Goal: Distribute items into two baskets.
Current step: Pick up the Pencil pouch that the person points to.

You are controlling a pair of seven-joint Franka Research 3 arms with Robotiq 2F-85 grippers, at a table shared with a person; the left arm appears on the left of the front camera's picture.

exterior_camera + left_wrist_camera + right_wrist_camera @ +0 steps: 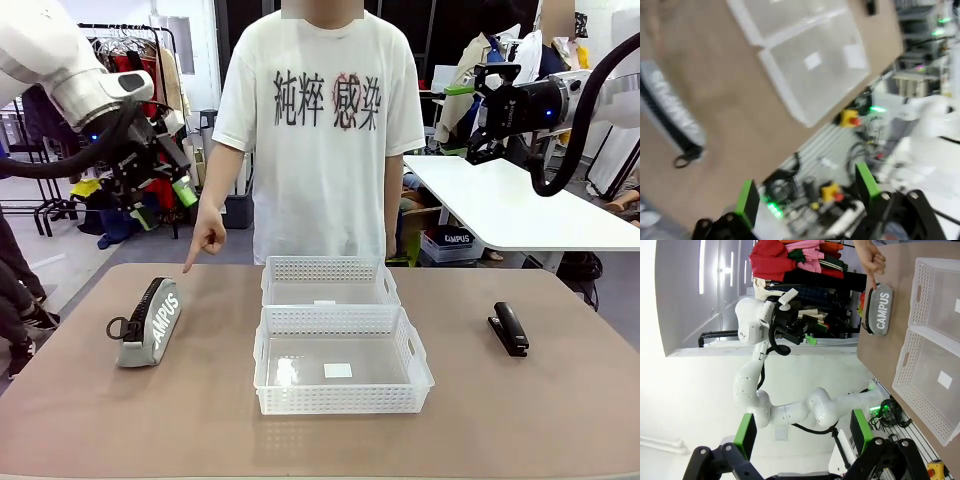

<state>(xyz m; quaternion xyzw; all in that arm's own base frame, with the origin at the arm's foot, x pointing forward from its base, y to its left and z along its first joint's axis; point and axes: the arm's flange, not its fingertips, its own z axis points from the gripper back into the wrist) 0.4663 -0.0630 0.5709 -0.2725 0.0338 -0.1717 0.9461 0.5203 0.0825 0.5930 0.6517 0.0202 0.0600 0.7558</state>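
While left end effector (167,203) hovers, pouch (150,322) well below.

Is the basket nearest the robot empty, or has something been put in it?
Empty. The near basket shows only a white label on its floor; the pouch and stapler lie on the table either side.

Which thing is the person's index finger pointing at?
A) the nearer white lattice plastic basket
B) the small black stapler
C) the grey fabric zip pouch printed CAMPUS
C: the person's hand points down right by the far end of the grey fabric zip pouch printed CAMPUS, on the left side of the table.
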